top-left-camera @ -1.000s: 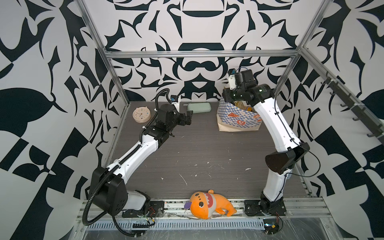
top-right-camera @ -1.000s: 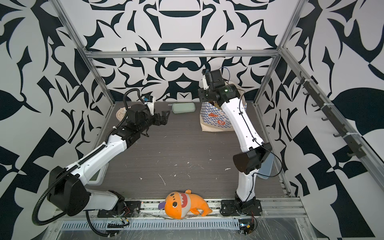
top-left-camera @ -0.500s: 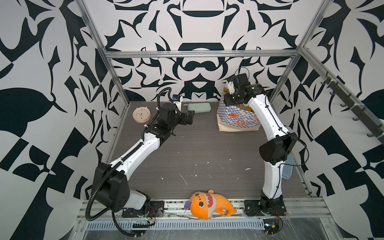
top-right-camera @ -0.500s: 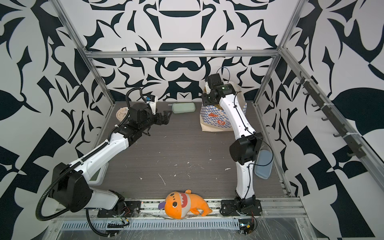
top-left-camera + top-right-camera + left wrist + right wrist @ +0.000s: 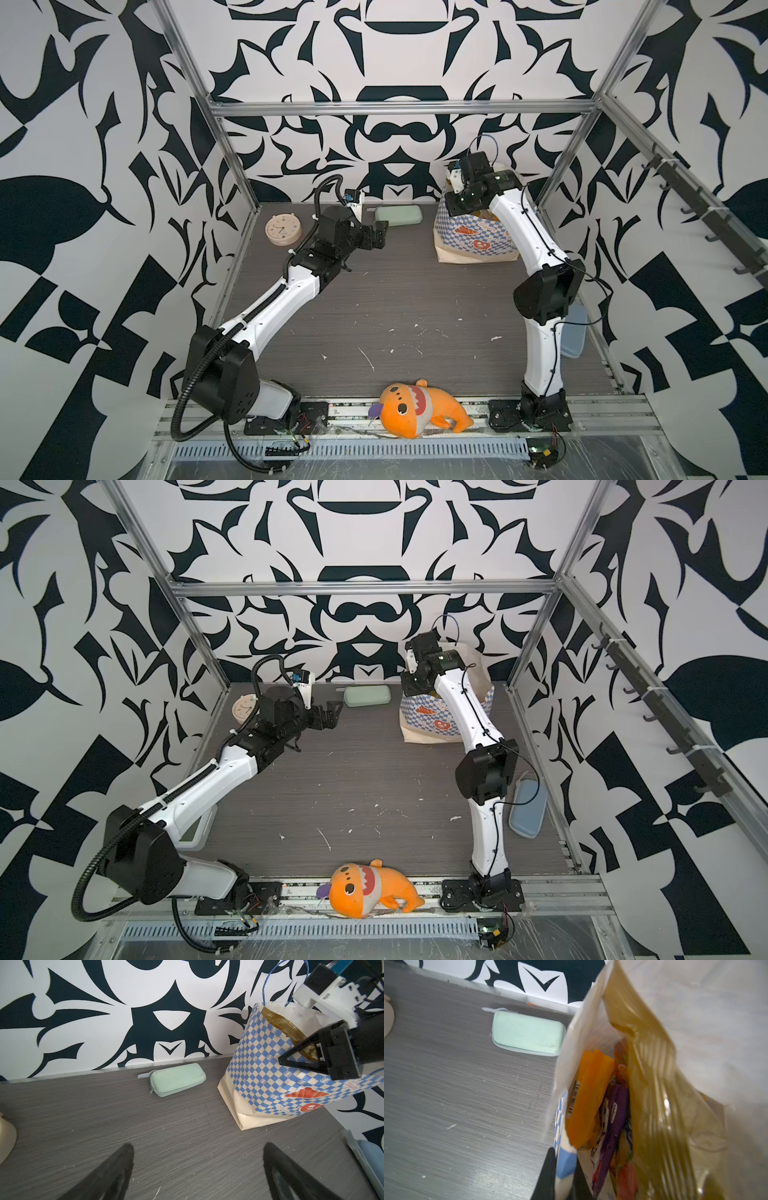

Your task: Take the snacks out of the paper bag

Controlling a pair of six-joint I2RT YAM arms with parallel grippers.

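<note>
Right wrist view: found right gripper [image 5: 564, 1180] clamped on the rim of the paper bag [image 5: 706, 1012] at the far right corner of the worktop [image 5: 446, 1105], snacks [image 5: 589, 1095] inside; left wrist view: saw left gripper [image 5: 198, 1147] spread wide, empty, near the far edge

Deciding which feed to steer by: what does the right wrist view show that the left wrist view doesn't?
Right wrist only: an orange packet and a purple packet down inside the paper bag. Left wrist only: the pastry pictures on the bag's outside, its blue cord handle, and the open left tool above the table. Both: the mint-green case beside the bag, and the right tool shut on the bag's wall.
</note>
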